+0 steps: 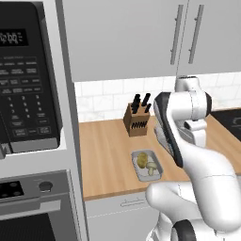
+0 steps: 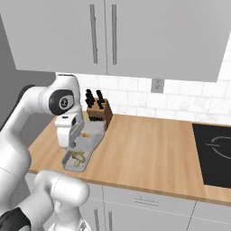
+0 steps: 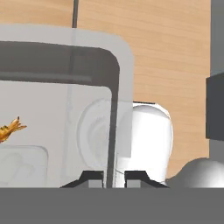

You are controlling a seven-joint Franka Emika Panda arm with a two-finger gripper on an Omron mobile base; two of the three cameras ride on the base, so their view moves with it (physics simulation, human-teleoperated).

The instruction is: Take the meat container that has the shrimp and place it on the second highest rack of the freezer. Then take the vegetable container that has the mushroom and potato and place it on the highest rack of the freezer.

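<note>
The meat container (image 3: 57,109), a shallow grey tray, fills the left of the hand view, with its orange shrimp (image 3: 8,129) at the left edge. My gripper (image 3: 114,178) is shut on the tray's thin side wall. From the right base view the gripper (image 2: 76,144) holds the meat container (image 2: 91,140) above the wooden counter. The vegetable container (image 1: 147,164) with potato and mushroom lies just in front of it, near the counter's front edge (image 2: 76,161). The freezer and its racks are out of view.
A knife block (image 1: 137,120) stands behind the trays by the tiled wall. A black cooktop (image 2: 214,153) lies at the counter's right end. A microwave (image 1: 23,80) and an oven (image 1: 28,212) stand to the left, and wall cabinets (image 2: 103,31) hang above.
</note>
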